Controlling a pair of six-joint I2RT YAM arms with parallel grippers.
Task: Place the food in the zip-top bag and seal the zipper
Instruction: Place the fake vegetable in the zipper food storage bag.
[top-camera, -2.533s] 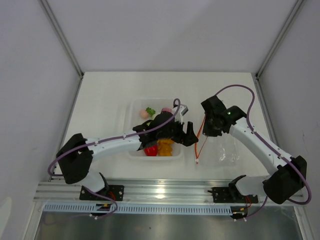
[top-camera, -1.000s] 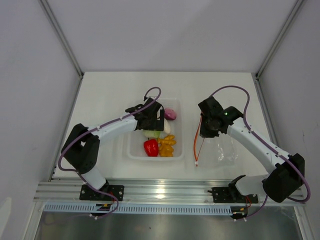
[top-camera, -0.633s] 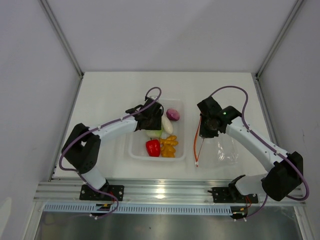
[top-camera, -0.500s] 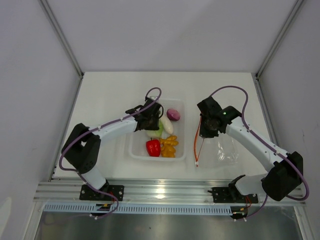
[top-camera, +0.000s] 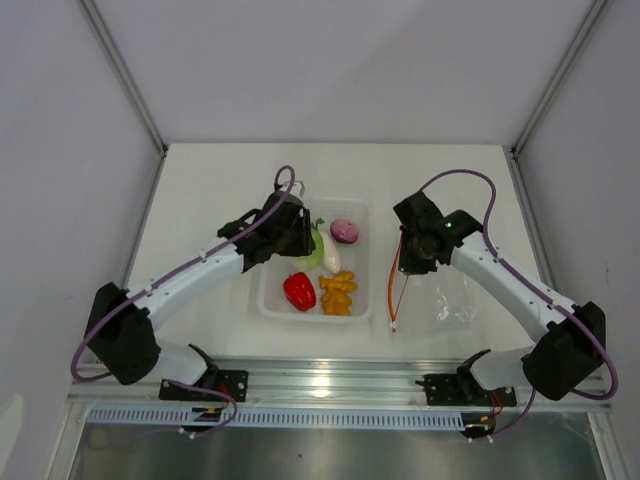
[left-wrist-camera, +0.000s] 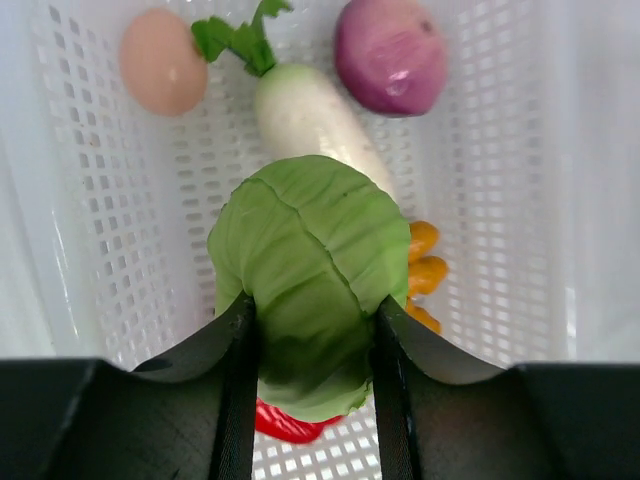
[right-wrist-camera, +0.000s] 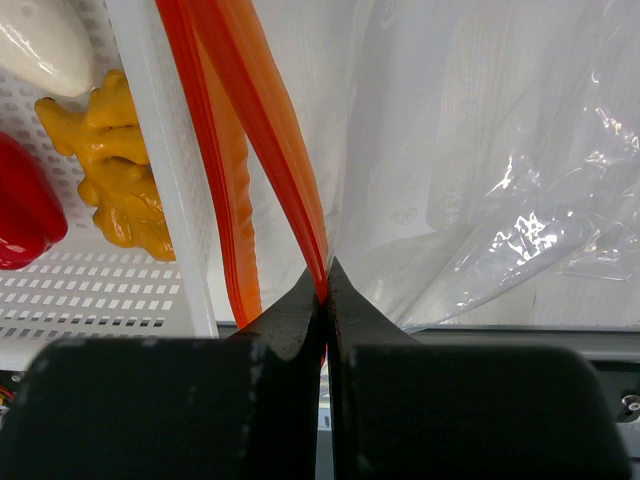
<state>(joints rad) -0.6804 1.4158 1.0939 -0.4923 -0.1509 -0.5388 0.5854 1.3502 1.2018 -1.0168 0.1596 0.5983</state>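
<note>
My left gripper (left-wrist-camera: 312, 320) (top-camera: 303, 243) is shut on the green cabbage (left-wrist-camera: 310, 278), held just above the white tray (top-camera: 270, 300). Beneath it lie the white radish (left-wrist-camera: 310, 120), purple onion (left-wrist-camera: 392, 55), pink round piece (left-wrist-camera: 163, 62), red bell pepper (top-camera: 299, 290) and orange-yellow lumpy piece (top-camera: 338, 292). My right gripper (right-wrist-camera: 327, 285) (top-camera: 413, 256) is shut on the upper lip of the zipper (right-wrist-camera: 275, 130), holding the zip-top bag (top-camera: 445, 300) open; the bag's mouth faces the tray.
The perforated tray wall (right-wrist-camera: 165, 170) stands right next to the bag's mouth. Aluminium rail (top-camera: 330, 385) runs along the near table edge. White enclosure walls surround the table on three sides.
The left gripper has shut on the cabbage and lifted it a little off the tray floor, its arm swinging back and leftward. The right gripper has stayed put on the zipper.
</note>
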